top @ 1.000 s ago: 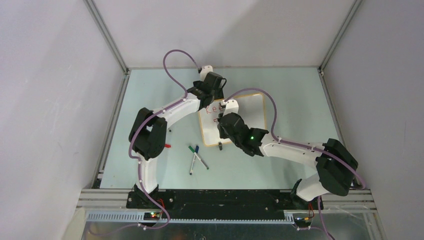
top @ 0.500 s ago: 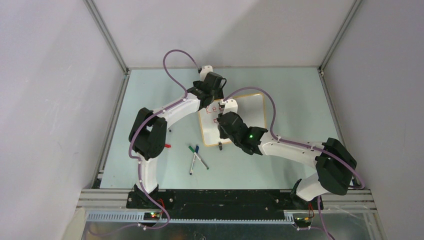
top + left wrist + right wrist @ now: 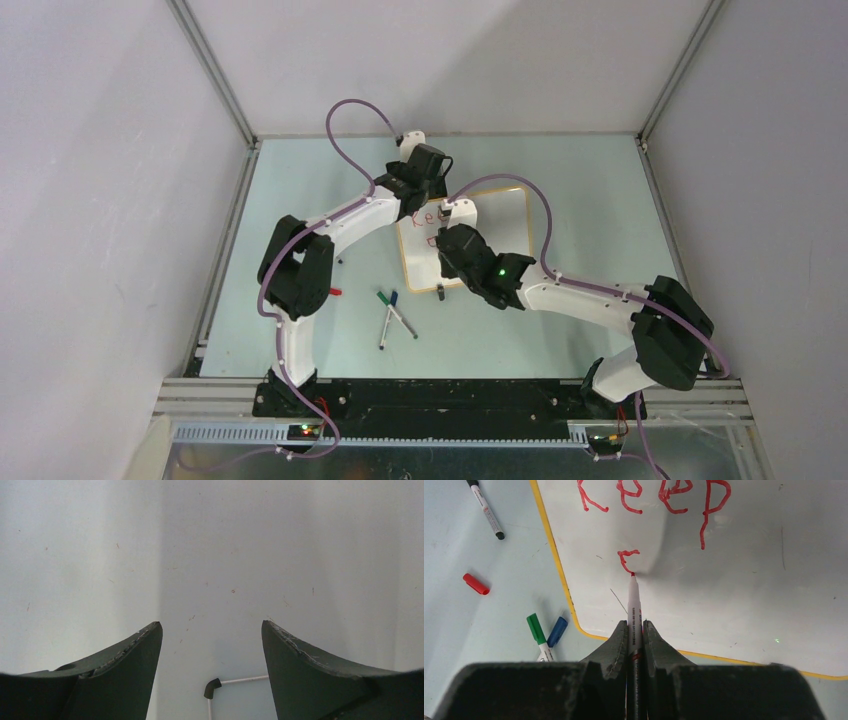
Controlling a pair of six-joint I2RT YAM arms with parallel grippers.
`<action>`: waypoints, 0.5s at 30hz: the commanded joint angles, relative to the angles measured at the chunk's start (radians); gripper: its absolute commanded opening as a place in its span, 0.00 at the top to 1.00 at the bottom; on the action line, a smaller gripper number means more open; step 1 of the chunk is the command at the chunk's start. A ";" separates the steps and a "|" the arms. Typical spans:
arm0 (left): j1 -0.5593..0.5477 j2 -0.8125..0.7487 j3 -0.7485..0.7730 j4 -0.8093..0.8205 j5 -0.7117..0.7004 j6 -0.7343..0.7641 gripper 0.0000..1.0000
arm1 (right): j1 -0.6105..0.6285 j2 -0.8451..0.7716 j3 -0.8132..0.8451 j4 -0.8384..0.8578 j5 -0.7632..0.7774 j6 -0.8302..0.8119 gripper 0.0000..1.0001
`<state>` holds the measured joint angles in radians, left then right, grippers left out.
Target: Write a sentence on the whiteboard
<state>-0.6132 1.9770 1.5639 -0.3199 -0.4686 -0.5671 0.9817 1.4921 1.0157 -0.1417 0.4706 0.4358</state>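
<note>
Whiteboard [image 3: 500, 225], a small glossy panel in a thin tan-orange frame, lies flat on the pale green table [image 3: 600, 180], roughly mid-table between the two arms; the right gripper [image 3: 634, 627] is clamped tight on a red marker [image 3: 633, 600], whose tip touches the board at the foot of a small first letter of a second line; above it the sentence [image 3: 651, 495] so far reads "Keep" in red; the left gripper [image 3: 211, 630] hangs with its jaws spread wide and nothing between them, over bare table near the board's far left corner; a black marker [image 3: 486, 510], a red cap [image 3: 476, 584], a green marker [image 3: 538, 635] and a blue marker [image 3: 556, 631] lie loose on the table beside the board. The board looks light and stiff with a slick face, so it would likely skid under pen pressure; the frame edge or a corner, clear of wet ink, seems the place to steady it; most of the writing appears left to do.
</note>
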 commanded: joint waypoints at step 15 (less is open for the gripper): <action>-0.013 -0.001 0.041 -0.016 -0.013 0.018 0.22 | 0.018 -0.042 0.025 0.027 0.137 -0.017 1.00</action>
<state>-0.6132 1.9770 1.5639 -0.3195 -0.4686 -0.5667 0.9874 1.4841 1.0164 -0.1539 0.5159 0.4438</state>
